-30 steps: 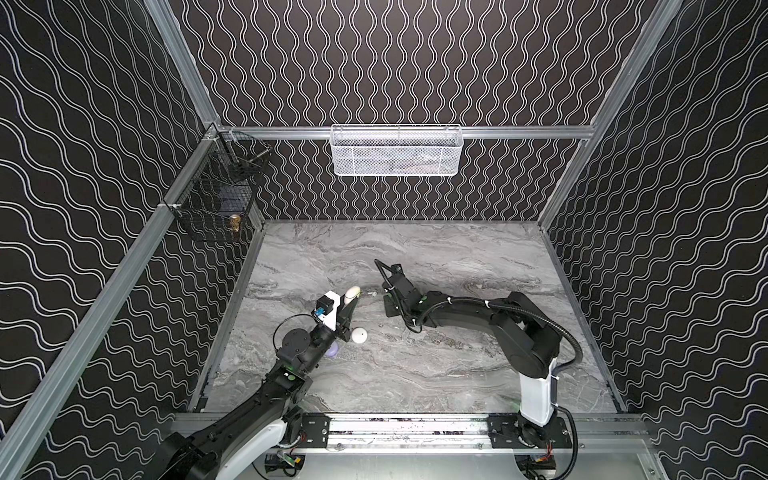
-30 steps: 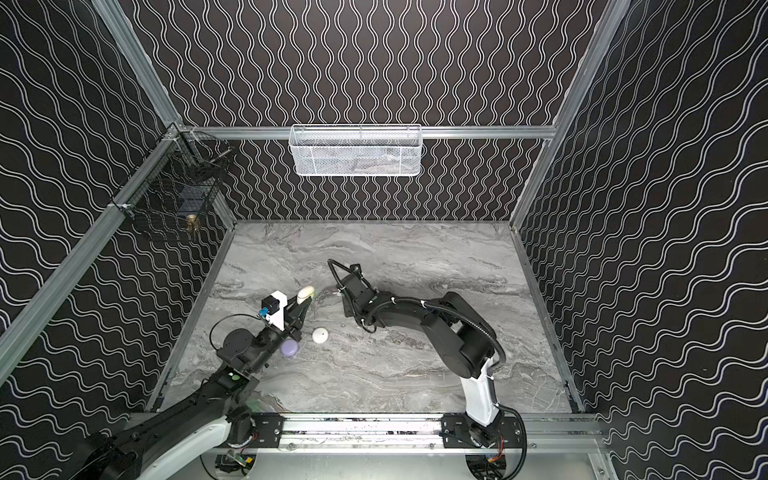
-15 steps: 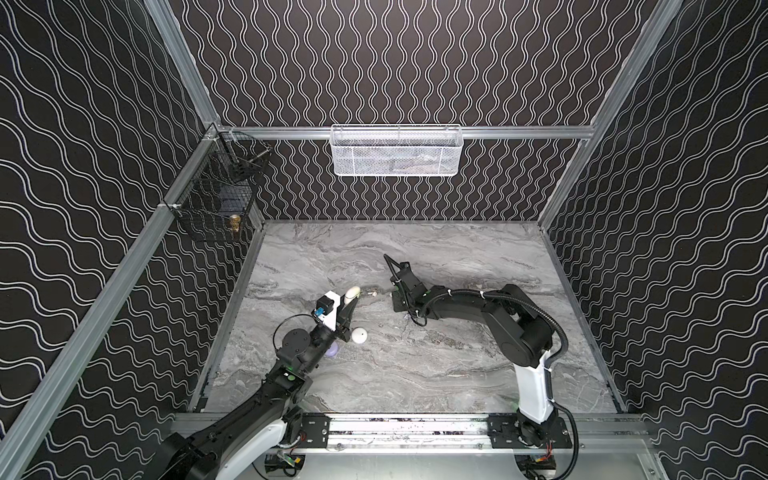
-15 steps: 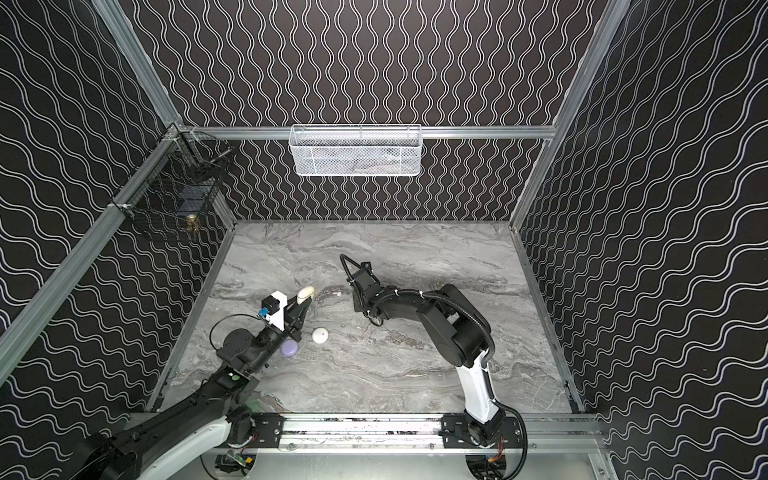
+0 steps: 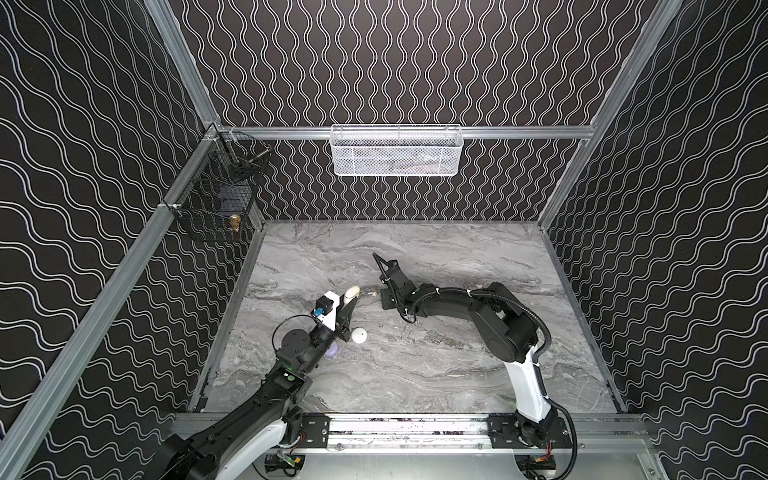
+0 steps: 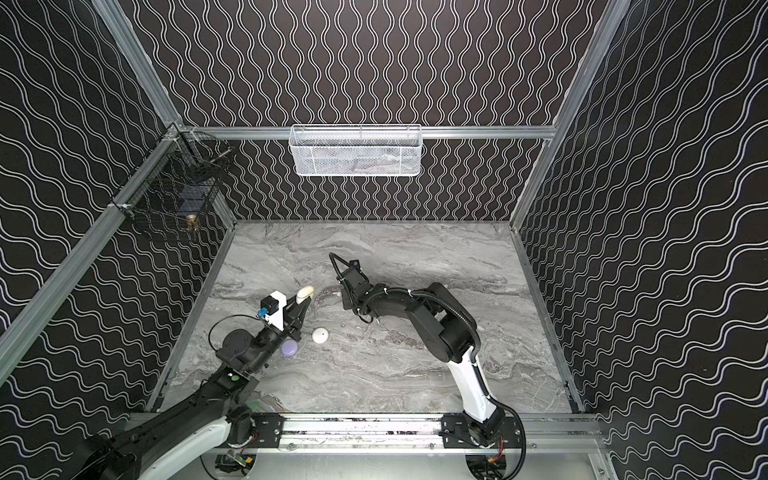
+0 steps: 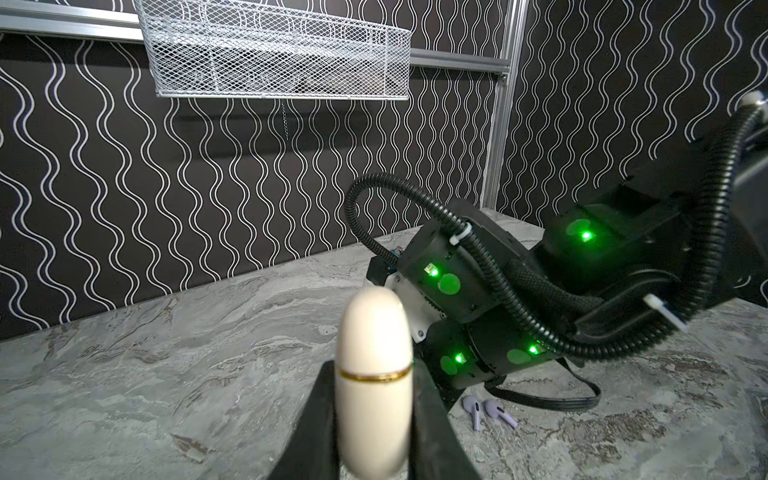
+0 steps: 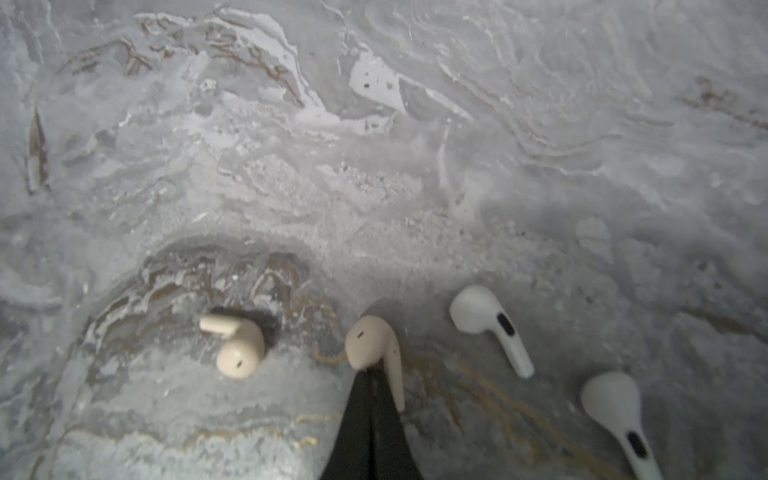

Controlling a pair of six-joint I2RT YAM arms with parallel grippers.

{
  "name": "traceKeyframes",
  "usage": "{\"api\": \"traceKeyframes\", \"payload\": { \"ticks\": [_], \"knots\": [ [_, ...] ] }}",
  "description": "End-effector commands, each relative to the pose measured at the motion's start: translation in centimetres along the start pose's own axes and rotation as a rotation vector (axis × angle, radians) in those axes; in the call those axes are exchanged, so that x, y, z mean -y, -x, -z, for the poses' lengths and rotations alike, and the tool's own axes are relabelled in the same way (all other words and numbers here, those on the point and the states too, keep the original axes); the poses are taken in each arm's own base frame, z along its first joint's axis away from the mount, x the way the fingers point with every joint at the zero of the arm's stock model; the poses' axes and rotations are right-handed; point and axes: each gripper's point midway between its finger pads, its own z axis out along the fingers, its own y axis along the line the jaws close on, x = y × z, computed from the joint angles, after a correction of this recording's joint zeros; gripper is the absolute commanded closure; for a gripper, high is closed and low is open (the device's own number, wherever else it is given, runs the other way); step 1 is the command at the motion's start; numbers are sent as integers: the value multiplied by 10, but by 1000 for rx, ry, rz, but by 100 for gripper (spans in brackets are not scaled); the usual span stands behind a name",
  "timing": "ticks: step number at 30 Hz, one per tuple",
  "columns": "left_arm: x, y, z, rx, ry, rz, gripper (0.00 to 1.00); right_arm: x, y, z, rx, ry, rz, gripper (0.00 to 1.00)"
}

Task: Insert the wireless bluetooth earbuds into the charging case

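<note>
White mesh basket on the back rail, black wire basket on the left rail, grey marble tabletop.

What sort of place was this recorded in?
Probably a purpose-built robot test cell: wave-patterned black walls on aluminium framing, a marble-look tabletop, and a mounting rail along its front.

Buds lying on table between arms; two cases sitting nearer front, beside left arm.
</note>
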Motion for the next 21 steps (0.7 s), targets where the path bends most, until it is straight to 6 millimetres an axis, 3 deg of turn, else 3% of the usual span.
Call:
{"api": "traceKeyframes", "payload": {
  "ticks": [1,5,10,15,21],
  "knots": [
    [1,6,0,26,-3,-18,100,-3,-7,-2,-34,13,-11,97],
    [2,6,0,30,-12,-18,100,-8,6,17,-4,53,-9,88],
    [5,7,0,37,-31,-18,100,-9,34,74,87,102,5,77],
    [31,16,1,75,-179,-37,100,-12,55,162,312,280,140,62],
    [55,24,4,126,-323,-34,100,-19,34,269,670,551,390,44]
  ]
}}
